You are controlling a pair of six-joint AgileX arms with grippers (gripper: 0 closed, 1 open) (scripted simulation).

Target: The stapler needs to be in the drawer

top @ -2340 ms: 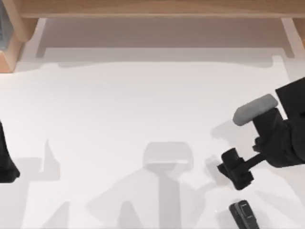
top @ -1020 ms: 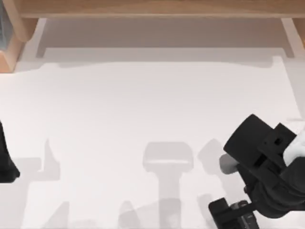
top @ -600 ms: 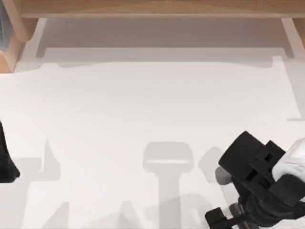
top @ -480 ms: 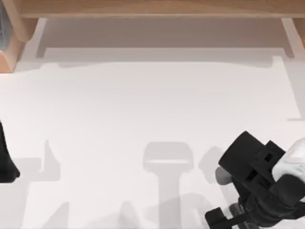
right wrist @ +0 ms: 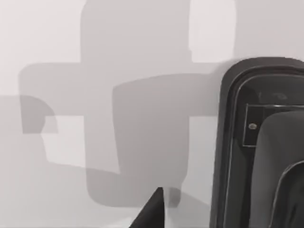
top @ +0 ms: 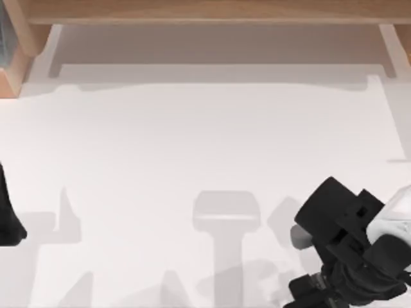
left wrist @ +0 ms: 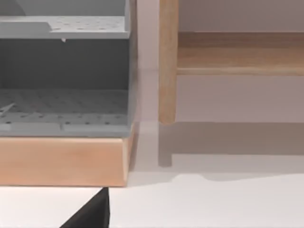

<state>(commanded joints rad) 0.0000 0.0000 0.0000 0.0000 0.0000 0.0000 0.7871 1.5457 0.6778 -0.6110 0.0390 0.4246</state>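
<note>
- Stapler (right wrist: 259,142) lies on the white worktop (top: 192,141) near its front right corner. It is not in the drawer yet. The right wrist view shows its rounded black end with faint grey outlines close beneath the camera.
- Left arm (top: 8,215) is parked at the worktop's left edge, where it was 2.3 s ago. A dark wedge low in the left wrist view is probably the left end effector (left wrist: 92,214). I cannot tell whether it is apart or together.
- Drawer: the left wrist view faces a grey perforated unit (left wrist: 64,104) in a wooden frame (left wrist: 61,159) at the back left. I judge this to be the drawer, well apart from the stapler. Its full depth and opening are cut off.
- Right arm (top: 350,237) has swung down from the right side to the front right, where the stapler lay in the open 2.3 s ago. In the last half second the right end effector (top: 309,299) has edged a little further right.
- This suggests the approach is nearly done and the grasp is the step in hand. The lift and the long carry are still to come.
- In the top view the arm covers the stapler, and the frame's lower edge cuts off the right end effector. I cannot tell whether it is apart, together or clamped on the stapler, or whether they touch.
</note>
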